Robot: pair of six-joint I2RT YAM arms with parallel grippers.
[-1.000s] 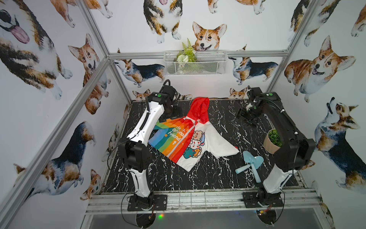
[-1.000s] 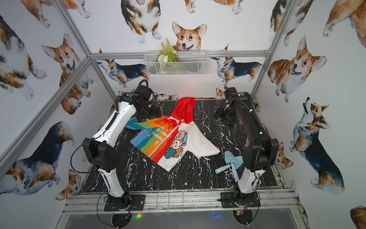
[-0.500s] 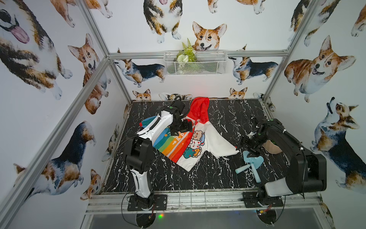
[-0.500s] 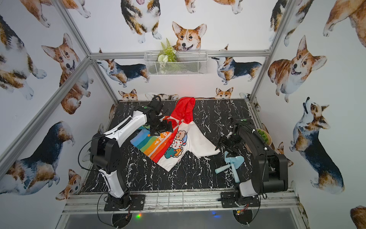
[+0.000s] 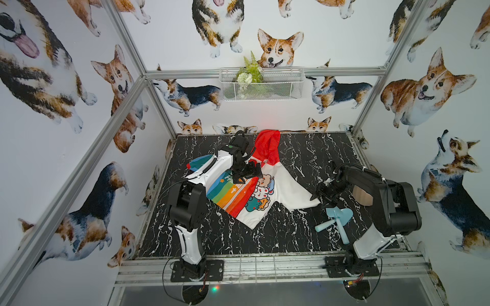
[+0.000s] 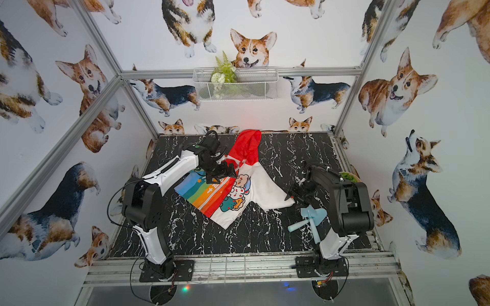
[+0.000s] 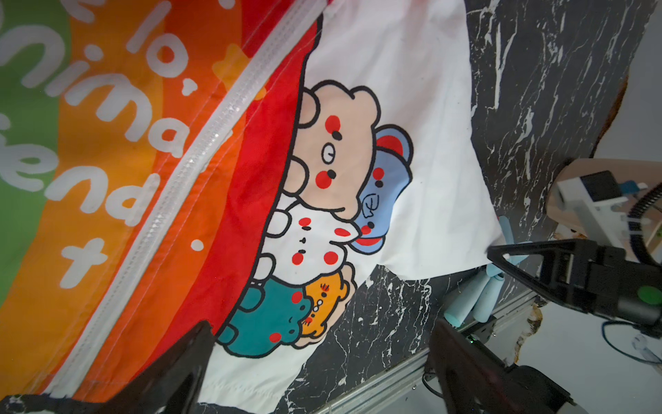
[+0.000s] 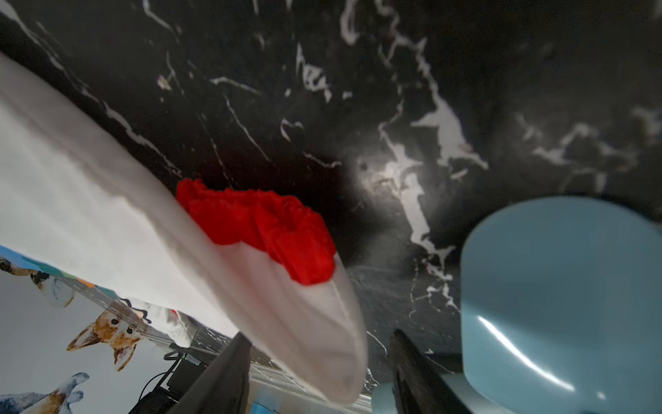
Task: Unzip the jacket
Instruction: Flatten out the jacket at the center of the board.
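The jacket (image 5: 281,185) lies flat on the black marble table (image 5: 265,238), red hood toward the back wall, rainbow half left, white half with cartoon animals right. Its white zipper (image 7: 200,143) looks closed along the stretch I see; the slider is out of view. My left gripper (image 5: 248,177) hovers open over the chest by the zipper, nothing between its fingers (image 7: 193,344). My right gripper (image 5: 319,200) is at the end of the white sleeve (image 8: 250,286). The sleeve tip and red cuff (image 8: 265,229) lie between its open jaws.
Pale blue plastic tools (image 5: 338,217) lie right beside the right gripper, one blade (image 8: 559,286) close to its finger. A small potted plant (image 6: 347,177) stands at the right edge behind the right arm. A wire basket (image 5: 261,84) hangs on the back wall.
The left arm came from the back left onto the jacket's chest. The right arm swung from the back right to the white sleeve's end, and its jaws narrowed around the sleeve.
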